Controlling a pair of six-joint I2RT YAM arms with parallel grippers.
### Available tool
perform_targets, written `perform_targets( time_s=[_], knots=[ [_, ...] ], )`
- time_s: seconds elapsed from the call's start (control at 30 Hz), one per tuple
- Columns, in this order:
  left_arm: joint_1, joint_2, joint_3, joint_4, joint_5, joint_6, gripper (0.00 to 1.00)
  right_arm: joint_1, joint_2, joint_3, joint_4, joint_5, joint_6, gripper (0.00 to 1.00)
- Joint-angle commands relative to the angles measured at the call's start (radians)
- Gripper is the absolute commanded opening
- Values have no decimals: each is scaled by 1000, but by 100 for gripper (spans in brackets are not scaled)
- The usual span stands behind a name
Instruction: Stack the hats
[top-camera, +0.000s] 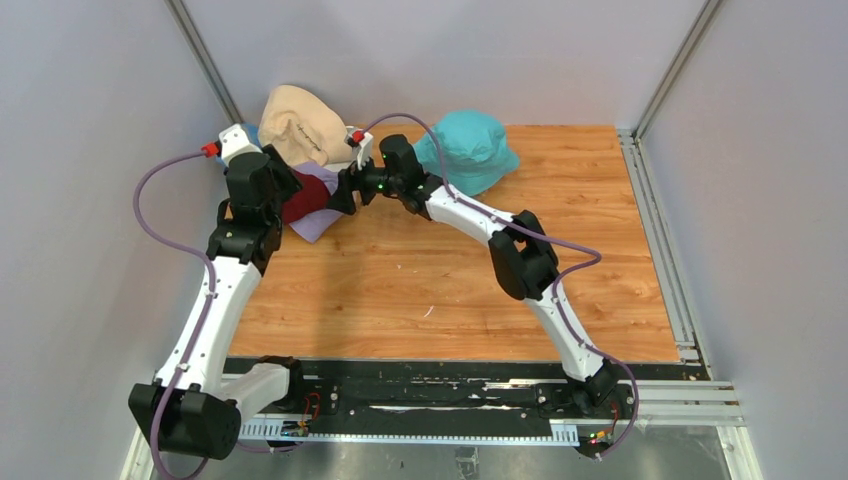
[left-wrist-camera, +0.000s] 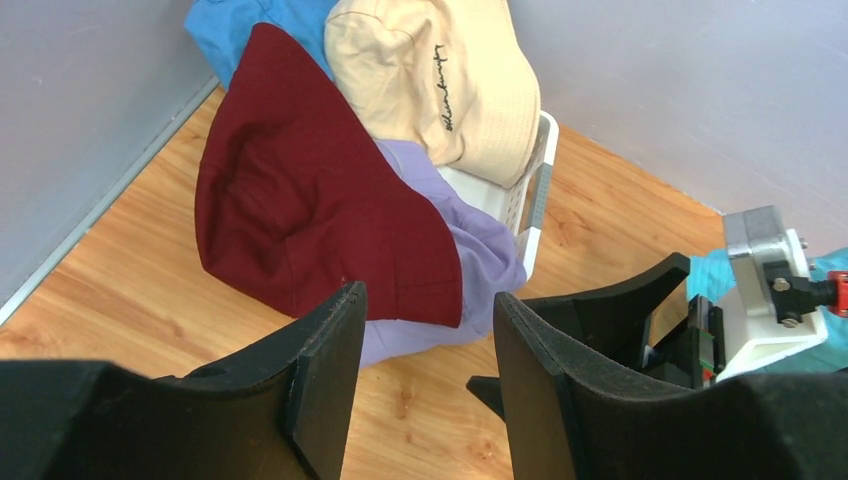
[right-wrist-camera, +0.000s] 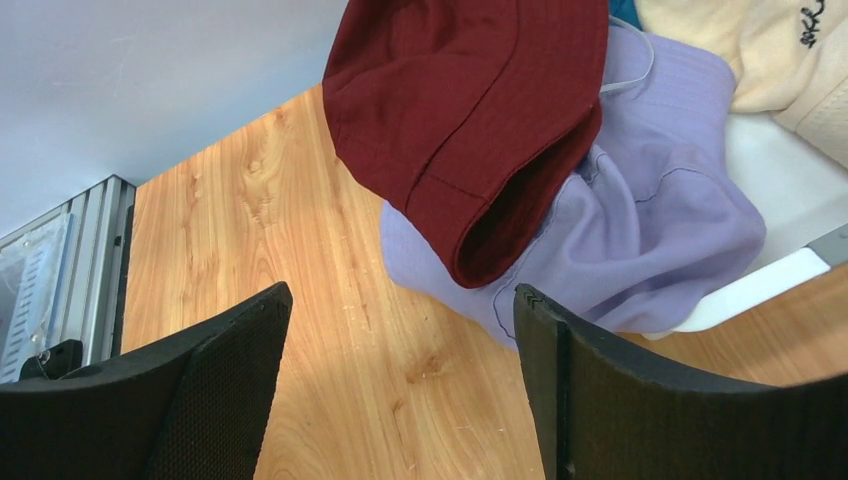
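Observation:
Several hats lie heaped at the back left. The dark red hat (left-wrist-camera: 310, 200) lies on the lavender hat (left-wrist-camera: 480, 250), with the beige hat (left-wrist-camera: 440, 80) behind them and a blue hat (left-wrist-camera: 225, 30) in the corner. The teal hat (top-camera: 470, 150) sits alone further right on the wooden table. My left gripper (left-wrist-camera: 428, 297) is open just short of the red and lavender brims, with nothing between its fingers. My right gripper (right-wrist-camera: 400, 292) is open too, over bare wood, facing the red hat (right-wrist-camera: 470, 110) and the lavender hat (right-wrist-camera: 650, 230) from the other side.
A white mesh basket (left-wrist-camera: 530, 190) lies under the heap. Grey walls close in on the left and behind. The two wrists nearly meet at the pile (top-camera: 320, 200). A metal rail (top-camera: 660, 230) runs along the table's right edge.

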Motion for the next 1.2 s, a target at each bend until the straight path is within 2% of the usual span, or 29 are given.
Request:
perform_targets(
  time_s=[0.0,0.1,0.27,0.4,0.8,1.17],
  knots=[
    [8,14,-9,29,-26,6,54,12,-45,11,17,23,-25,81],
    [8,39,2,28,-24,9,54,12,-22,55,-25,12,-26,81],
    [8,69,11,11,-34,12,54,12,-13,55,-8,21,-20,81],
    [10,62,12,5,-35,12,54,13,36,119,-8,17,-5,79],
    [11,11,2,-21,-22,23,54,15,168,197,118,41,46,78],
    [11,4,-19,-33,-24,30,54,39,194,195,165,35,69,77]
  ],
)
